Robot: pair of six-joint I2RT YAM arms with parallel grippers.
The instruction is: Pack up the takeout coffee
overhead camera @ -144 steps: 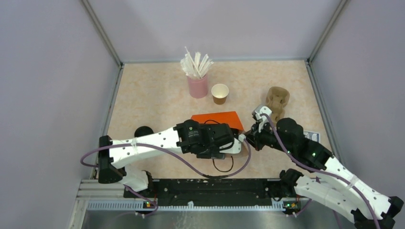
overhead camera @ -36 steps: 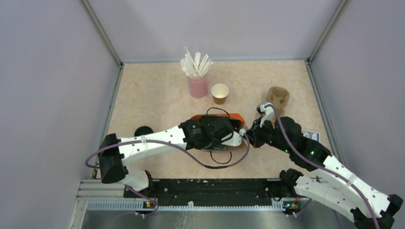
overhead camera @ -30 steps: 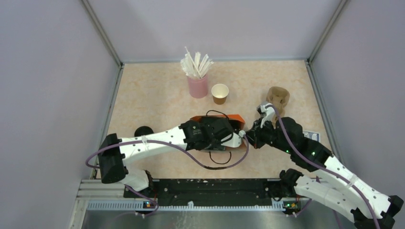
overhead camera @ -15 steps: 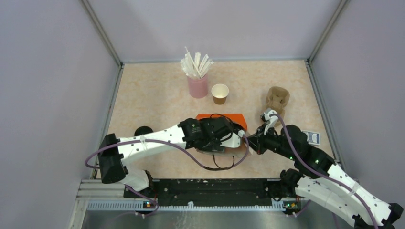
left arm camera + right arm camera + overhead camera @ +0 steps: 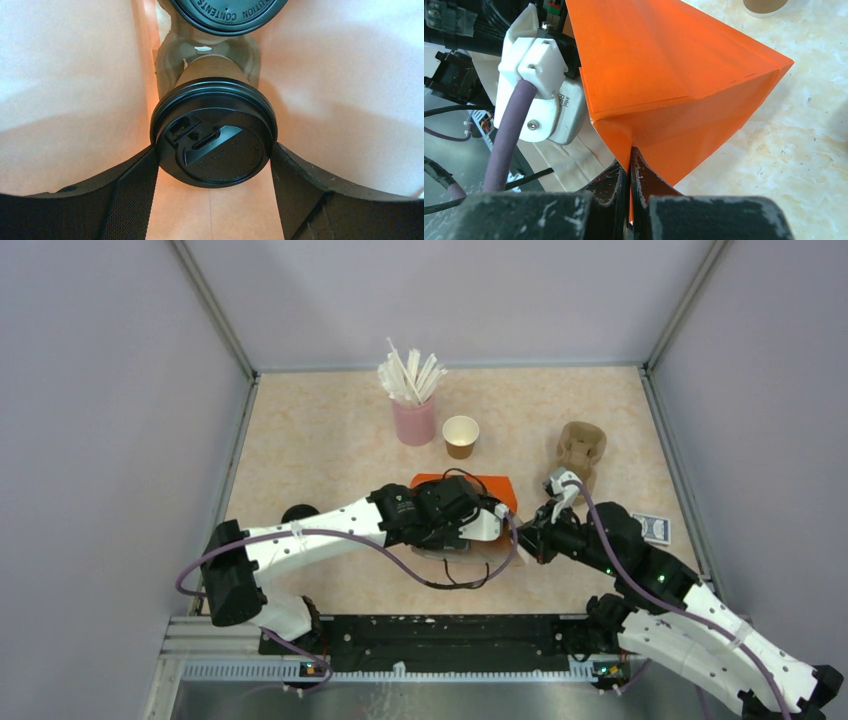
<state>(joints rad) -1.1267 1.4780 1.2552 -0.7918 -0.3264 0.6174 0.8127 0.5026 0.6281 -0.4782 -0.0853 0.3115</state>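
Left pincer point(image 5: 212, 152) grasps, it seems, the lidded cup point(image 5: 214, 145) by its sides inside the bag point(image 5: 664, 65), axis upright, carrier point(image 5: 167, 60) straight below; right pincer point(image 5: 630, 160) clenched on the bag's edge

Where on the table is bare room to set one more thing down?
Bare: the far-left corner, between the table's left edge and the pink straw cup; the far strip behind the open paper cup and the pulp carrier. Crowded: the middle, where the left arm and the right arm meet at the orange bag.
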